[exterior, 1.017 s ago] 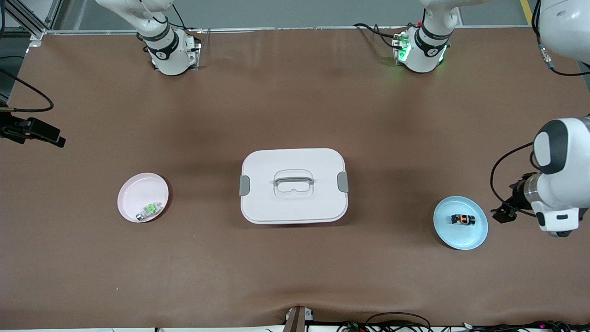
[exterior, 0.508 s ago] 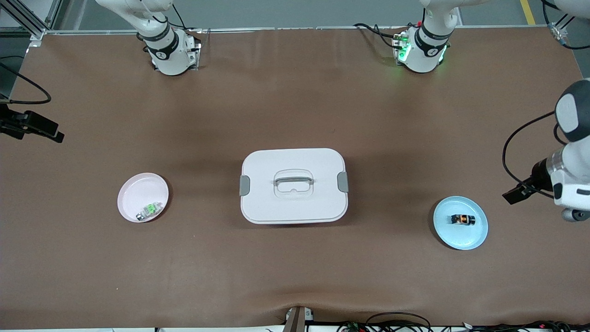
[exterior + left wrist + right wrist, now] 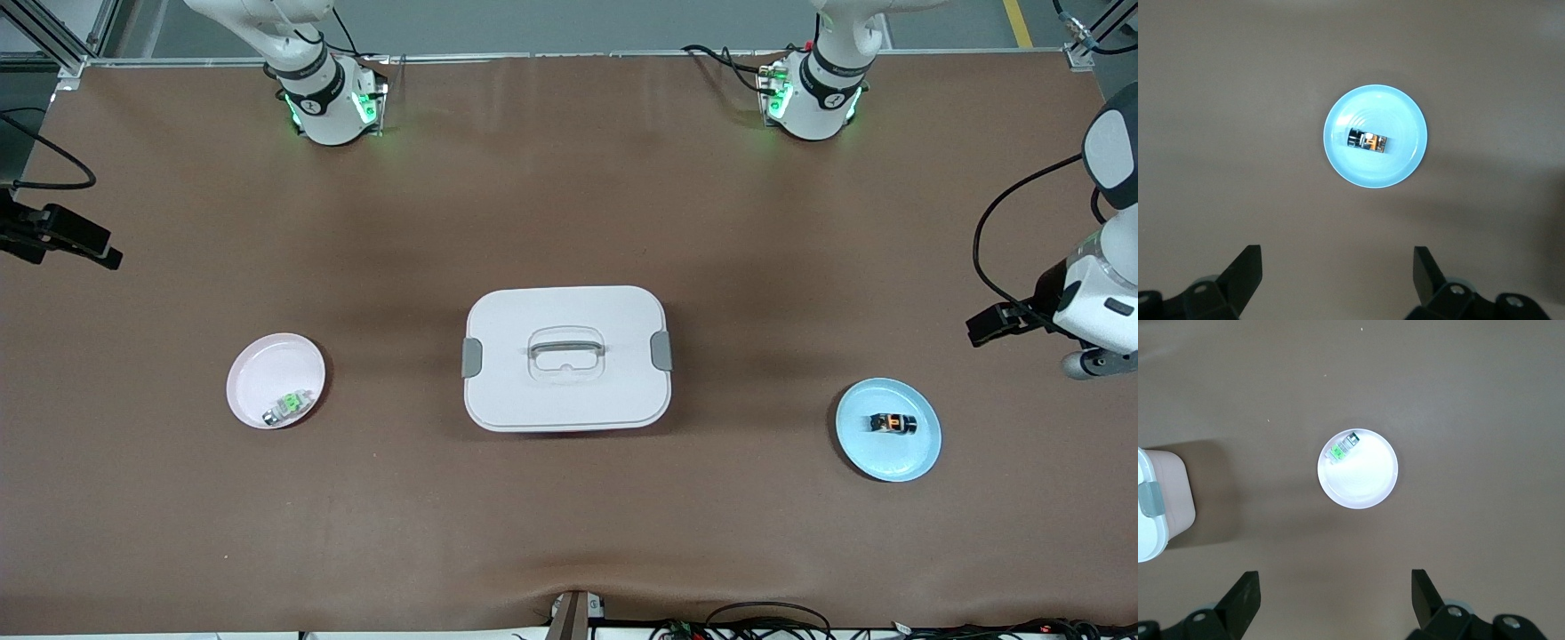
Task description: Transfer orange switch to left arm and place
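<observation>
The orange switch [image 3: 892, 423] [image 3: 1368, 141] lies on its side in a small blue plate [image 3: 876, 453] [image 3: 1405, 120] toward the left arm's end of the table. The white box [image 3: 566, 358] with grey latches stands shut mid-table; one corner [image 3: 1161, 500] shows in the right wrist view. My left gripper [image 3: 1337, 257] hangs open and empty high over bare table beside the blue plate. My right gripper [image 3: 1333, 581] is open and empty too, high over the table beside a pink plate [image 3: 1361, 480]. The left arm's wrist [image 3: 1102, 311] shows at the front view's edge.
The pink plate [image 3: 267, 378] toward the right arm's end holds a small green-and-silver part [image 3: 290, 404] [image 3: 1343, 448]. A black piece with a cable [image 3: 62, 236] juts in at the right arm's end. Brown mat covers the table between the plates and the box.
The left arm's wrist has drawn back from the blue plate toward the robots' side and the table's edge. The black piece at the right arm's end shifted slightly. The right base's lights turned green.
</observation>
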Robot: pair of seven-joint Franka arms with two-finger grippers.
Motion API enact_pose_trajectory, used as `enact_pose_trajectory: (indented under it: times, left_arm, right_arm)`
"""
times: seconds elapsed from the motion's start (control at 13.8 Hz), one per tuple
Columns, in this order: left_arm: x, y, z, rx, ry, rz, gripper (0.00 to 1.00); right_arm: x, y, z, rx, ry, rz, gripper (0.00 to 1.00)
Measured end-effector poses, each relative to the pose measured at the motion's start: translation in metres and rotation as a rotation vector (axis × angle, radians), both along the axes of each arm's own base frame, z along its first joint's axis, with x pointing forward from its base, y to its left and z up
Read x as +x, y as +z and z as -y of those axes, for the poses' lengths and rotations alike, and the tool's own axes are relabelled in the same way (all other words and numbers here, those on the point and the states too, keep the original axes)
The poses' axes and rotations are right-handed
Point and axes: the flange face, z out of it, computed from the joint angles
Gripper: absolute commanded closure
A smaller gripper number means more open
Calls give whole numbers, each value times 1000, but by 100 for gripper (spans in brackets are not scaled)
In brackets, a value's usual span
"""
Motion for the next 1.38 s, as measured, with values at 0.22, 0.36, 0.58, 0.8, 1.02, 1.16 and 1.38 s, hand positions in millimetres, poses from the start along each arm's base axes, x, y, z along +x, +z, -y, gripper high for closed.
enact_pose_trajectory:
  times: [0.22,0.36,0.58,0.8,1.02,1.16,1.38]
  left_arm:
    - [-3,14,9,-53,5,23,0]
    - [-14,36,8,-70,6,37,0]
    - [-40,72,7,-80,-17,25,0]
    - [-56,91,10,-84,-55,22,0]
    - [-57,115,12,-84,-64,73,0]
    - [-54,131,20,-83,-79,105,0]
    - [-39,110,37,-84,-104,71,0]
  right_arm:
    - [-1,-1,1,0,-1,-9,0]
    - [-1,-1,1,1,-1,-12,0]
    - [-2,-2,8,-3,-15,-18,0]
    - [-4,-1,9,-8,-17,-25,0]
    - [-6,-1,6,-8,-12,-34,0]
    - [-7,0,7,-8,-14,-34,0]
    - [-9,4,9,-8,-18,-32,0]
